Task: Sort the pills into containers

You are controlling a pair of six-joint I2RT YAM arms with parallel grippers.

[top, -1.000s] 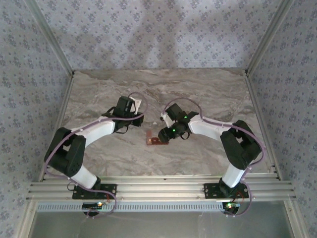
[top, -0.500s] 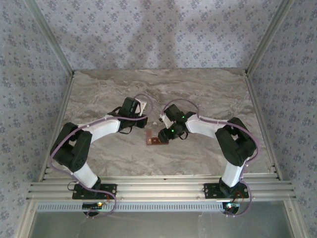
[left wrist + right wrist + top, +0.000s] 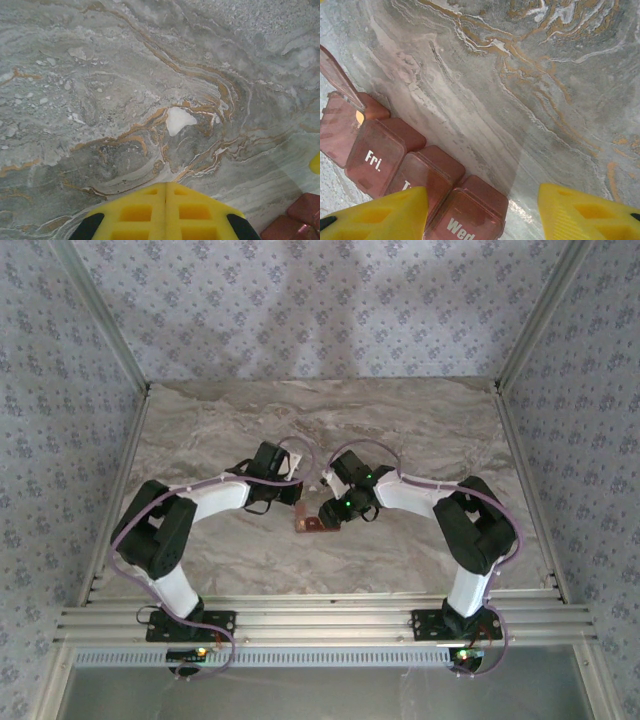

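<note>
Printed in white atop the containers (image 3: 420,172) — "Fri." on one cell, "Wed" on another, a partly covered "T" between.

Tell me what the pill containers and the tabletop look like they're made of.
The containers: translucent red-brown plastic, fairly glossy. The lids let light through, carry white printed day labels and catch soft highlights. The table: grey marble look with orange-brown veins and a faint sheen. Whether it is real stone or a printed laminate, I cannot tell.
</note>
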